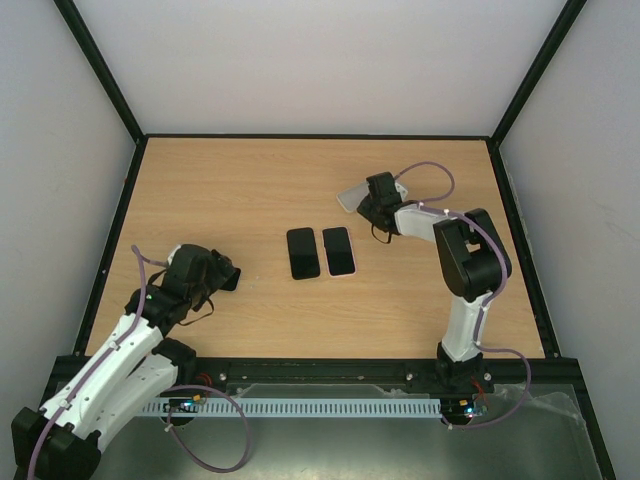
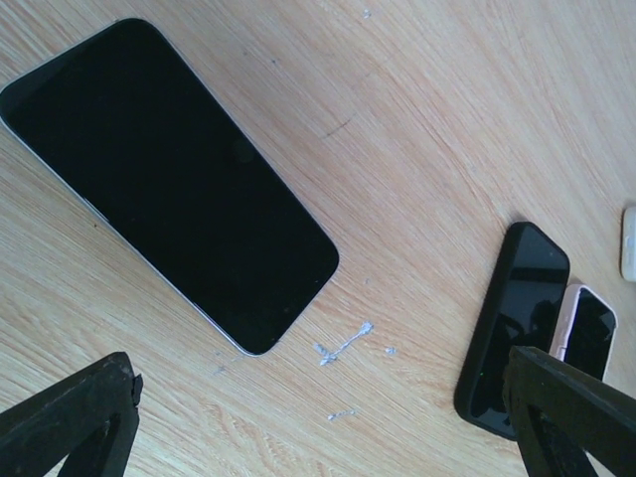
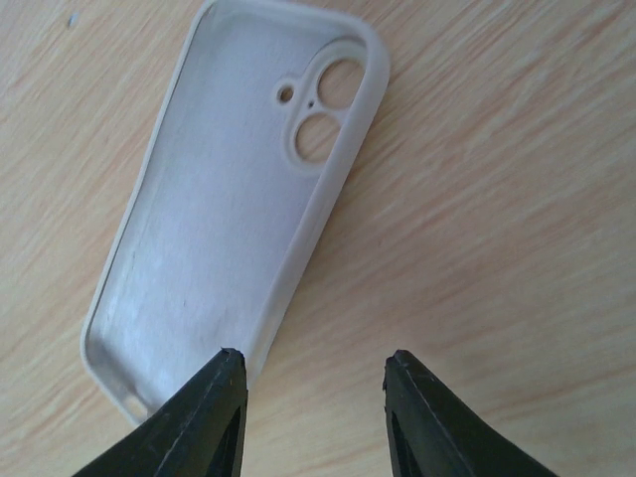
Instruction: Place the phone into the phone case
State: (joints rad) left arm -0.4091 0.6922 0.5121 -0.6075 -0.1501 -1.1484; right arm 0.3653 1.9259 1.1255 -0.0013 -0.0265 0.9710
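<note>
A black phone (image 2: 169, 184) lies screen up on the wooden table, just ahead of my left gripper (image 2: 328, 427), which is open and empty above the bare wood. In the top view the left gripper (image 1: 224, 273) is at the left and hides this phone. A white phone case (image 3: 229, 219) lies open side up, its camera cutouts at the far end. My right gripper (image 3: 310, 363) is open, with its left fingertip (image 3: 221, 373) over the case's near right edge. In the top view the case (image 1: 349, 195) lies at the back right under the right gripper (image 1: 372, 208).
Two more phones lie side by side mid-table: a black one (image 1: 302, 253) and one in a pink case (image 1: 339, 250). Both show in the left wrist view, the black one (image 2: 512, 328) and the pink one (image 2: 588, 328). A black frame (image 1: 120, 230) rims the table.
</note>
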